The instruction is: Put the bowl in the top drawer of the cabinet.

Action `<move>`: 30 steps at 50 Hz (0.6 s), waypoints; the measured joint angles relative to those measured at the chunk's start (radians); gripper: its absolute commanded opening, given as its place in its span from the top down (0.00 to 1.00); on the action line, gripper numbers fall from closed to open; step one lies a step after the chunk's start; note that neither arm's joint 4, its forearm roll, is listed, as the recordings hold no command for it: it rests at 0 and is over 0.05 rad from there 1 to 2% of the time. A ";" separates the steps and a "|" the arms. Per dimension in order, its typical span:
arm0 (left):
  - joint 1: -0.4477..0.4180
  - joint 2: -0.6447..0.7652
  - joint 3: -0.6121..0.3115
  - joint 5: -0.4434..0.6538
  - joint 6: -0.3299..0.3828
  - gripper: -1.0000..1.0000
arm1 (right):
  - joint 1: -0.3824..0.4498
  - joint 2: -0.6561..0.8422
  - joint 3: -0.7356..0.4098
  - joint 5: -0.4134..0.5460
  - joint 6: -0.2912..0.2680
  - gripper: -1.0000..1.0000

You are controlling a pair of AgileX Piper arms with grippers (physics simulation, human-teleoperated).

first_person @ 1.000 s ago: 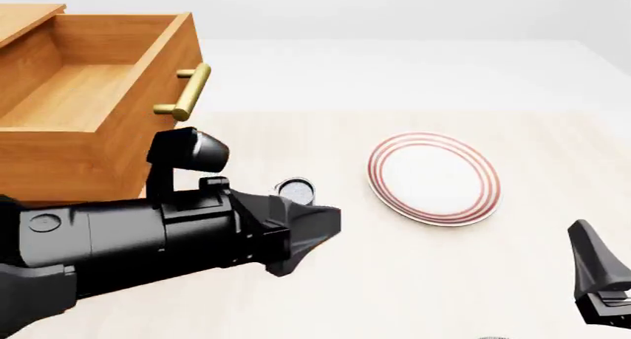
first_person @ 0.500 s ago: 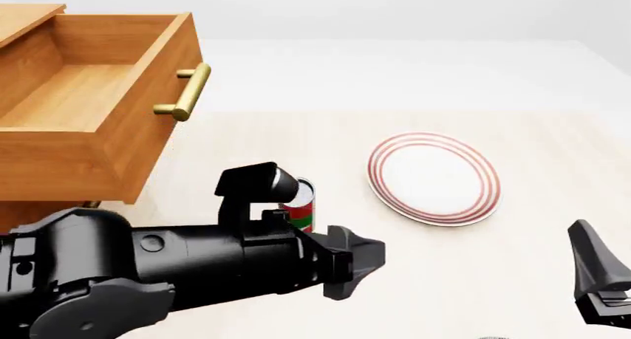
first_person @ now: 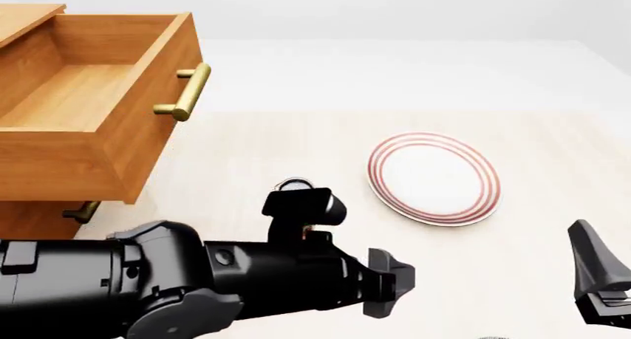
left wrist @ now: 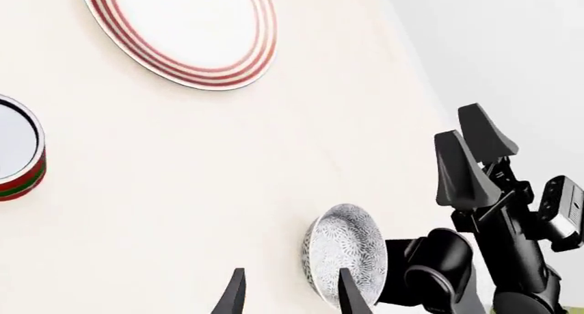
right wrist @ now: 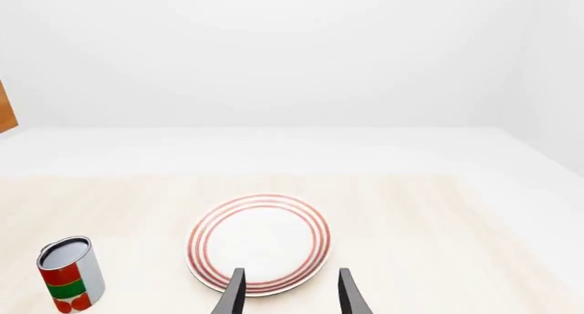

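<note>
A pale wooden bench (first_person: 295, 139) with a cabinet (first_person: 29, 213) at the far left. Its top drawer (first_person: 89, 95) stands pulled out and empty, brass handle facing right. Over the last second the left arm has swung from just beside the drawer, rightward and toward the near edge, so the left gripper (first_person: 394, 283) now sits low in the middle of the front view. In its wrist view the bowl (left wrist: 345, 254) lies on the bench just beyond the fingers (left wrist: 349, 295), close to the right arm's base. This looks like the reach for the bowl; nothing is grasped yet.

The left fingers are parted and empty. The right gripper (right wrist: 287, 290) is also parted and empty, parked at the near right, unmoved (pointing toward the plate).

Counted: one bowl, one red-ringed plate (first_person: 434, 178), one red-and-green tin can (right wrist: 70, 274), one cabinet with two drawers showing, two arms
</note>
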 measured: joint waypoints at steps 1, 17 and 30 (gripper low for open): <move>-0.002 0.006 -0.003 -0.001 0.000 0.00 | 0.000 0.000 0.000 0.000 0.000 0.00; -0.035 0.084 -0.046 -0.010 -0.009 0.00 | 0.000 0.000 0.000 0.000 0.000 0.00; -0.062 0.141 -0.070 -0.031 -0.020 0.00 | 0.000 0.000 0.000 0.000 0.000 0.00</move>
